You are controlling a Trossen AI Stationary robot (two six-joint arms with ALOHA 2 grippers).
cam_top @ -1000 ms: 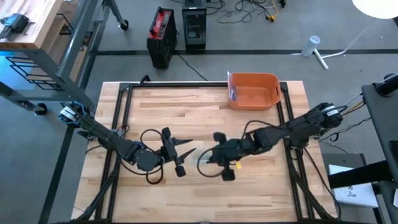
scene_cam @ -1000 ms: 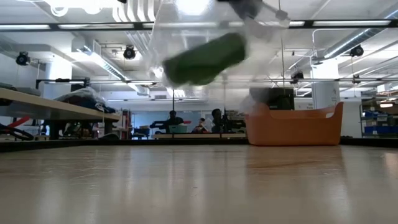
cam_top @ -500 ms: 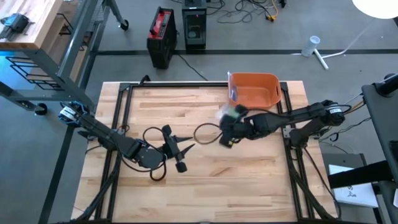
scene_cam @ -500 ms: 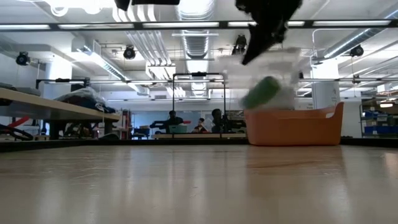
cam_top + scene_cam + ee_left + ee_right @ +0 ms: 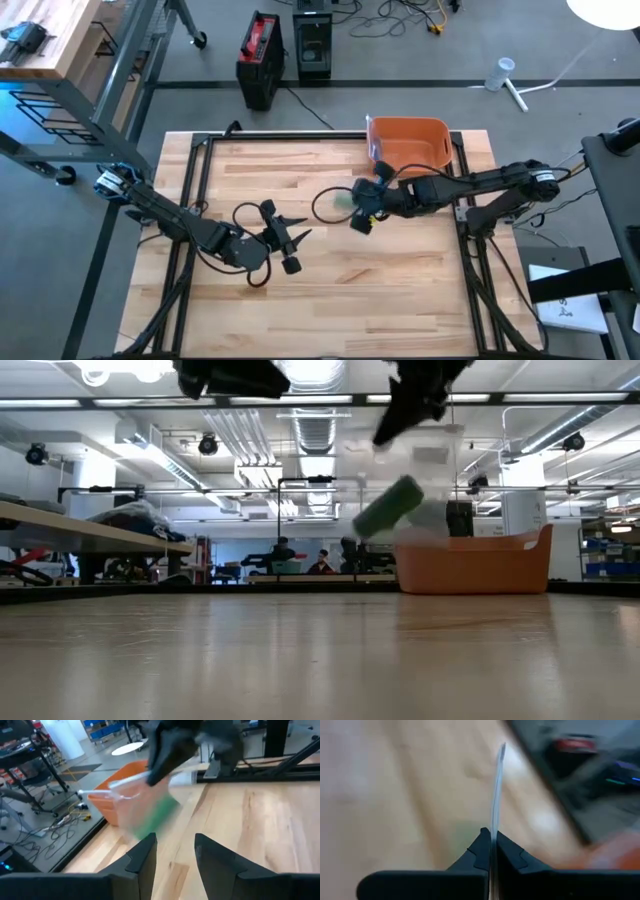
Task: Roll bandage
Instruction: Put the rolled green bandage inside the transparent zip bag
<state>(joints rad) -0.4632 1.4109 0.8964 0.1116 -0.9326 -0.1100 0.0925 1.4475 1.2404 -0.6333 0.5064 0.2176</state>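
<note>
- Across the middle of the room stands a pale wooden table (image 5: 330, 290) with a dark frame around its edges, on a grey floor; the table top carries only an orange bin near its far edge.
- Beyond the table, the high view shows black boxes (image 5: 262, 52) and loose cables on the floor; the low view looks into a workshop with benches, ceiling ducts and seated people far off.
- Held above the table is a clear plastic bag (image 5: 420, 480), and inside it lies a green bandage roll (image 5: 388, 508), tilted, a short cylinder seen through the film.
- At the bag's top edge, the right gripper (image 5: 362, 208) is clenched on the plastic; its wrist view shows the thin edge of the sheet pinched between its two fingers (image 5: 482, 851).
- Near the bin's near-left corner, bag and roll hang in the air, clear of the wood.
- Over the table's left-centre, the left gripper (image 5: 297, 238) points toward the bag, fingers (image 5: 142, 857) parted and holding nothing.
- Inside the orange bin (image 5: 408, 160), I cannot make out any contents.
</note>
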